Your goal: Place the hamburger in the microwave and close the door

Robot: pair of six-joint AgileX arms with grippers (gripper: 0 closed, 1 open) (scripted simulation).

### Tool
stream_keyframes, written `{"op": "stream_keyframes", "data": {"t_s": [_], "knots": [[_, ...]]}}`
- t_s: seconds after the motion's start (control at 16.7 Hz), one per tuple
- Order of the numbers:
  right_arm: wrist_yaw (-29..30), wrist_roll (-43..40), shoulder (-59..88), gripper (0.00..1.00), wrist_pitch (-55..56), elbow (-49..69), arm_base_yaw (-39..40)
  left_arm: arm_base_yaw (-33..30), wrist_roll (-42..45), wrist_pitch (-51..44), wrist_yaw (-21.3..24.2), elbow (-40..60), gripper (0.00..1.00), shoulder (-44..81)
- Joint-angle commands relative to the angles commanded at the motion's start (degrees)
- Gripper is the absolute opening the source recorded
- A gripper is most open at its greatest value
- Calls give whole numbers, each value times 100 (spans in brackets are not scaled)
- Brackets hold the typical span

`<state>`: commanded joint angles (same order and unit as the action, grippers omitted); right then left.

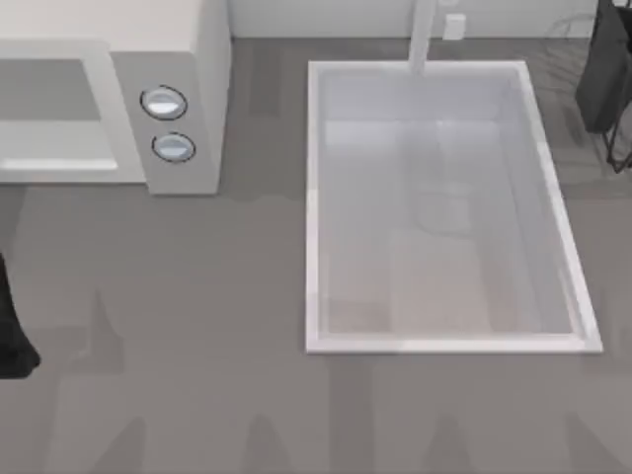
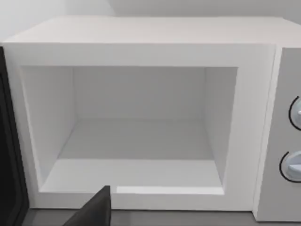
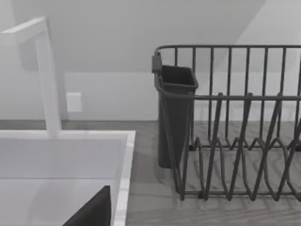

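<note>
While white boxy microwave (image 2: 141, 42) stands open, cavity bare, hamburger unplaced; door closing outstanding. Left gripper (image 2: 94, 209), right gripper (image 3: 94, 209): claw state cannot tell.

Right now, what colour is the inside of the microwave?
Plain white, walls and floor alike; the microwave cavity shows best in the left wrist view.

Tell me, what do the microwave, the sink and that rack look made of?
Microwave: matte white, probably painted metal or plastic; flat, no glare.
Sink: smooth white, maybe ceramic or enamel; faint sheen inside.
Rack: thin dark wire, likely coated metal; bent rods.
</note>
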<state>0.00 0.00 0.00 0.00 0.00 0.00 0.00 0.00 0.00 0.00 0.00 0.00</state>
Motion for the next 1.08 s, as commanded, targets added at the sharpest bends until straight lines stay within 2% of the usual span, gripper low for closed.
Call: {"op": "stream_keyframes", "data": {"t_s": [0.24, 0.48, 0.66, 1.08], "knots": [[0, 0, 0, 100, 0, 0, 0, 29, 18, -123, 12, 169, 100, 180], [0, 0, 0, 100, 0, 0, 0, 240, 112, -800, 25, 1081, 100, 1268], [0, 0, 0, 100, 0, 0, 0, 495, 225, -1585, 18, 2071, 100, 2696], [0, 0, 0, 100, 0, 0, 0, 1159, 546, -3742, -23, 4614, 100, 6940]]}}
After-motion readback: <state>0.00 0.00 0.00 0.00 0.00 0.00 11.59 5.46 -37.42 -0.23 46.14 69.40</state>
